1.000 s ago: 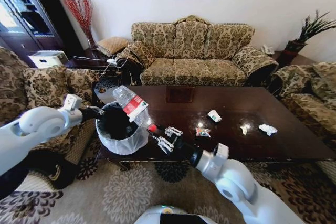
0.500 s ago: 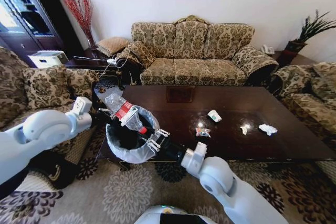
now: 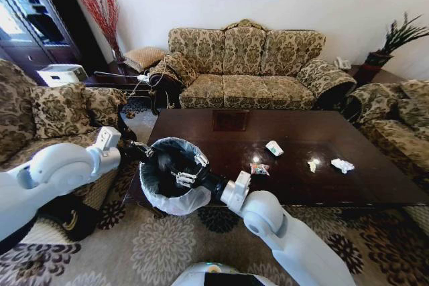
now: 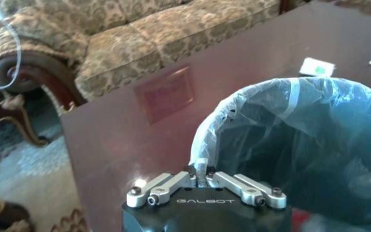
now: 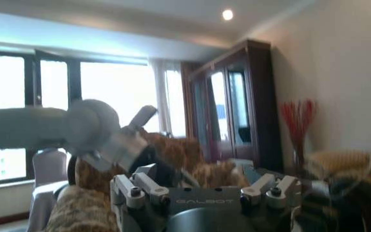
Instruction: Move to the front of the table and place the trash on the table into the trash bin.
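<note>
In the lower left of the head view the left gripper (image 3: 142, 151) clamps the rim of the bin (image 3: 161, 195) at the table (image 3: 348, 189) corner while the right gripper (image 3: 186, 171), fingers spread and empty, hangs over its mouth, so the bin should be held level with scraps (image 3: 342, 165) waiting centre right.

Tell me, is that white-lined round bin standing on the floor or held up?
Held up: the left pincer grips the bag-lined rim of the bin.

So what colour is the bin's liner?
Translucent white, over a dark inside; the liner shows best in the left wrist view.
</note>
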